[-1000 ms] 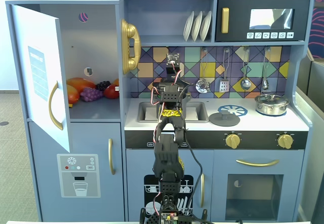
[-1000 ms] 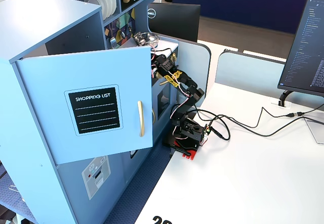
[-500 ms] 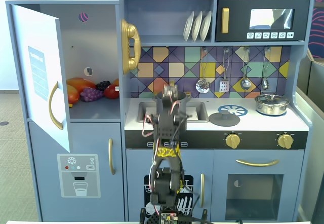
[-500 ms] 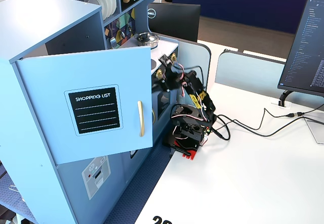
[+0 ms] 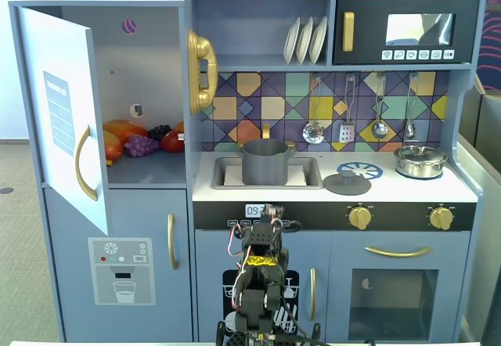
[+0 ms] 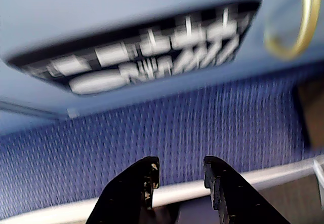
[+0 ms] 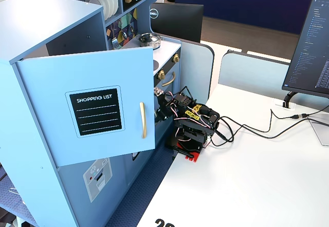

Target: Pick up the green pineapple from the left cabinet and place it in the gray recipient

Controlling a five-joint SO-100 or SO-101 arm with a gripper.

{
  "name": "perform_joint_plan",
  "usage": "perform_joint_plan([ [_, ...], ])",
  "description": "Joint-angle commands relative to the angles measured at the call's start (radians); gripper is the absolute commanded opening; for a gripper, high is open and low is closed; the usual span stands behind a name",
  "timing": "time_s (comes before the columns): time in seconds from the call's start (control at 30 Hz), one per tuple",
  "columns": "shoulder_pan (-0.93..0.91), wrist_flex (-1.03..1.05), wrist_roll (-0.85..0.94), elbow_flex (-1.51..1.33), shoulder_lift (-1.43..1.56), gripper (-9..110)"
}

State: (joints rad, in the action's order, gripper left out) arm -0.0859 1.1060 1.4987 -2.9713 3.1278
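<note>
The left cabinet (image 5: 145, 64) stands open, its pale blue door (image 5: 63, 119) swung out; the door also shows in a fixed view (image 7: 92, 103). Inside lie orange fruits (image 5: 124, 131), a purple grape bunch (image 5: 142, 145) and a red fruit (image 5: 174, 141). The green pineapple is not in view in any frame. The gray recipient (image 5: 264, 162) stands in the sink. My arm (image 5: 262, 275) is folded low in front of the kitchen's lower doors. In the wrist view my gripper (image 6: 179, 165) is open and empty, pointing at the lower door print and the blue carpet.
A gray lid (image 5: 347, 182) and a small steel lidded pot (image 5: 420, 160) sit on the counter right of the sink. The open door juts out left of the arm. A white desk (image 7: 247, 186) with cables and a monitor (image 7: 311, 47) lies behind the arm.
</note>
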Motion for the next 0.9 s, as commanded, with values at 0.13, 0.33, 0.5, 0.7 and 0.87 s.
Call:
perform_joint_plan([
  [0.13,0.08,0.179,-0.055,-0.031,0.026,3],
  [0.33,0.101,0.4,-0.003,-0.031,0.051,5],
  [0.5,0.095,0.425,0.041,-0.031,0.051,5],
  [0.7,0.095,0.425,0.038,-0.031,0.051,5],
  [0.87,0.095,0.425,0.038,-0.031,0.051,5],
])
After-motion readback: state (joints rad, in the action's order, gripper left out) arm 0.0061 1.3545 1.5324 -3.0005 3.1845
